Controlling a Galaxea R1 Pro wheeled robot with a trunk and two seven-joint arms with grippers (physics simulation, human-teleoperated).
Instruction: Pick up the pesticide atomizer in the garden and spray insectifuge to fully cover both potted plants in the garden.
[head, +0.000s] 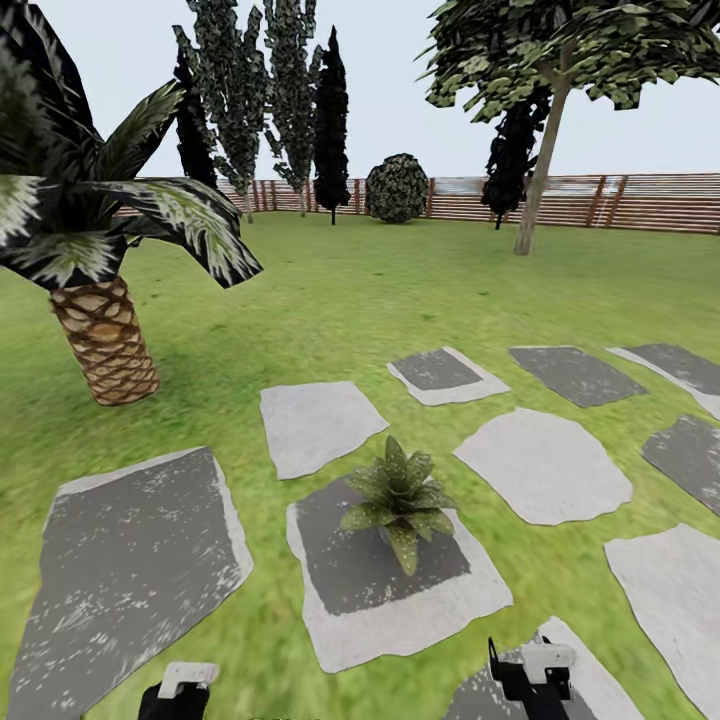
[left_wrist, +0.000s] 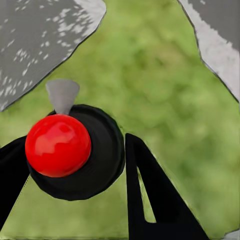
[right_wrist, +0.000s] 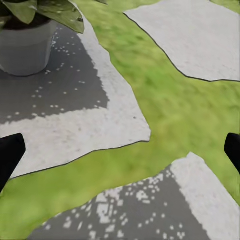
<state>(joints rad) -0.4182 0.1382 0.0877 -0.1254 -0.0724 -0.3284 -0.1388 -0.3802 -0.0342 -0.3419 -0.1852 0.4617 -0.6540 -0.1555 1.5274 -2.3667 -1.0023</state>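
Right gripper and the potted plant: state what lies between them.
Nothing stands between. In the right wrist view, the right gripper looks across lawn and bare stepping slab to the potted plant.

Glossy red cap (left_wrist: 58, 145) on matt black atomizer (left_wrist: 95, 160) | slabs (head: 400, 590) rough speckled stone | palm trunk (head: 105, 340) scaly bark | fence (head: 650, 205) slatted wood | pot (right_wrist: 25, 50) smooth matt grey

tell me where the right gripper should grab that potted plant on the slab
By the wall of the grey pot, coming in low from the side: the leaves spread wide over the rim and would likely block a top grasp, while the wall beneath shows bare.
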